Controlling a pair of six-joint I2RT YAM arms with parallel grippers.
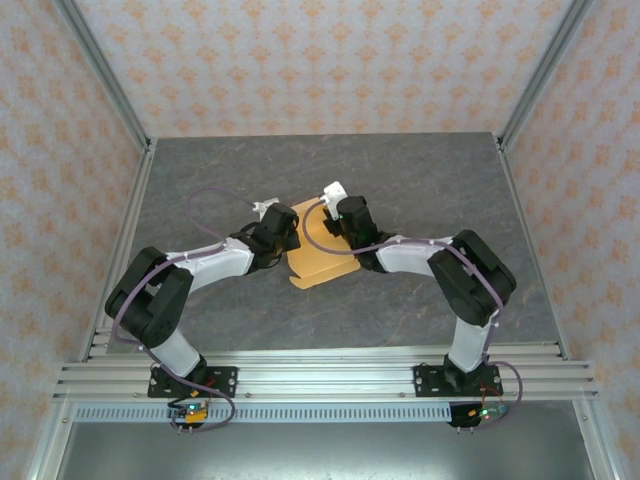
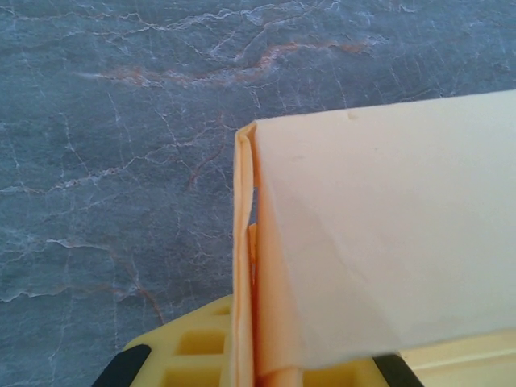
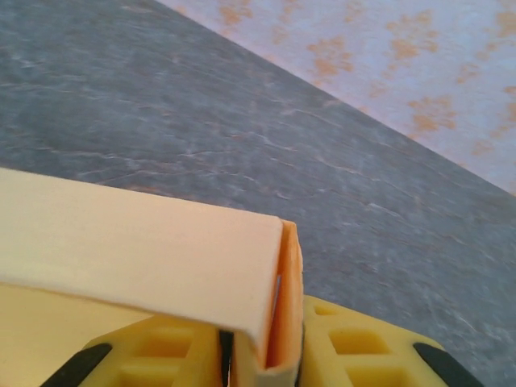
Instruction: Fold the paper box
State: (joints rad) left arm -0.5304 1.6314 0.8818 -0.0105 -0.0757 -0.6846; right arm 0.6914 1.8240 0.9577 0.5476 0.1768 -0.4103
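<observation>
On the left, the left gripper was clamped on the left edge of the paper box. Its wrist view showed a doubled wall of card pinched between the yellow fingers. The box sat in the middle of the table between both arms, partly raised, with one panel leaning over. On the right, the right gripper had its jaws part open around a folded edge, and card sat loosely between its pads. The step in hand looked like creasing two opposite walls together. The next move would likely call for one side to hold firm while the other let go to tuck a flap, gently enough not to tear the thin card.
</observation>
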